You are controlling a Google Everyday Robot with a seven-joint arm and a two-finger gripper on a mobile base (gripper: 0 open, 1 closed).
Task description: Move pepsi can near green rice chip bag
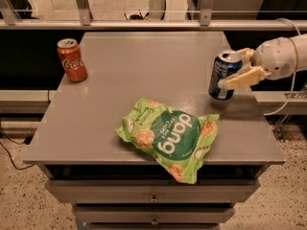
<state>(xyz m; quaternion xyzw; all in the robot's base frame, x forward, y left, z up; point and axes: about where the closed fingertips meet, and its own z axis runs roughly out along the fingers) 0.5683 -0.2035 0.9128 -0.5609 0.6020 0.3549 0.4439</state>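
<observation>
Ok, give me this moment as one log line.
gripper: right side of table, fingers clamped on pepsi can | pepsi can: upright, behind-right of green rice chip bag, apart | Coca-Cola can: far-left corner
</observation>
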